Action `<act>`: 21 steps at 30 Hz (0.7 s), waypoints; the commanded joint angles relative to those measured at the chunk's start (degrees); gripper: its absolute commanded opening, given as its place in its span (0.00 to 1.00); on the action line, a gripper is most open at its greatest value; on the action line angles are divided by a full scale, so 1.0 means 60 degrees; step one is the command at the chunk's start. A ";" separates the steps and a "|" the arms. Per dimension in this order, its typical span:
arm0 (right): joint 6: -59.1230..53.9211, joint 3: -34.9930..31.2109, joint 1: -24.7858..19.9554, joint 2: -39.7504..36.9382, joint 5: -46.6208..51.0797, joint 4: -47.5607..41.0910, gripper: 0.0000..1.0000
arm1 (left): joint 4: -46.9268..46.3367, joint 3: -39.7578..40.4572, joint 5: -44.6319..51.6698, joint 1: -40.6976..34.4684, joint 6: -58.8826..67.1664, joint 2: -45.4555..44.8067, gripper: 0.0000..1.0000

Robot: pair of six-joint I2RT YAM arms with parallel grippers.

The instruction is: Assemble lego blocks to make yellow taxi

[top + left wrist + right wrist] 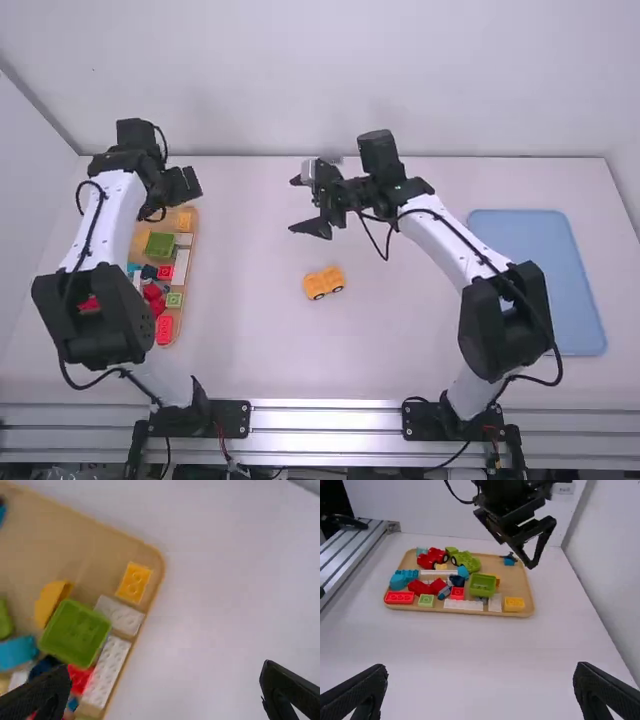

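In the high view my left gripper (186, 186) hangs over the far end of the wooden tray of blocks; in the left wrist view the left gripper (165, 690) is open with nothing between its fingers. A yellow brick (133, 582) lies in the tray's corner beside white bricks (106, 670). My right gripper (303, 205) is above the middle of the table, and in the right wrist view the right gripper (480, 690) stands open and holds nothing. An orange-yellow car base with wheels (324, 283) rests on the table, nearer the camera than the right gripper.
The wooden tray (470, 611) also holds a green box-shaped block (482, 585), red bricks (399, 597), blue pieces and small vehicles. A blue tray (540, 270) lies at the right of the table, beside the right arm. A wall stands behind the table's far edge.
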 commanded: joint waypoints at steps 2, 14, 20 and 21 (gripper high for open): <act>-0.0135 0.0313 0.0233 0.0113 0.0612 -0.0044 0.99 | -0.0699 0.0106 -0.1574 0.0765 -0.2069 -0.0226 0.99; -0.0135 0.0310 0.0543 0.0113 0.1701 -0.0127 0.99 | -0.1898 -0.0474 0.0962 0.4062 -0.4594 -0.0222 0.99; -0.0131 0.0310 0.0350 0.0113 0.1701 -0.0273 0.98 | -0.1246 -0.1257 0.0787 0.5260 -0.5009 -0.0222 0.99; -0.0135 0.0310 0.0353 0.0113 0.1701 -0.0280 0.99 | -0.1169 -0.1322 0.0761 0.5293 -0.5009 -0.0222 0.99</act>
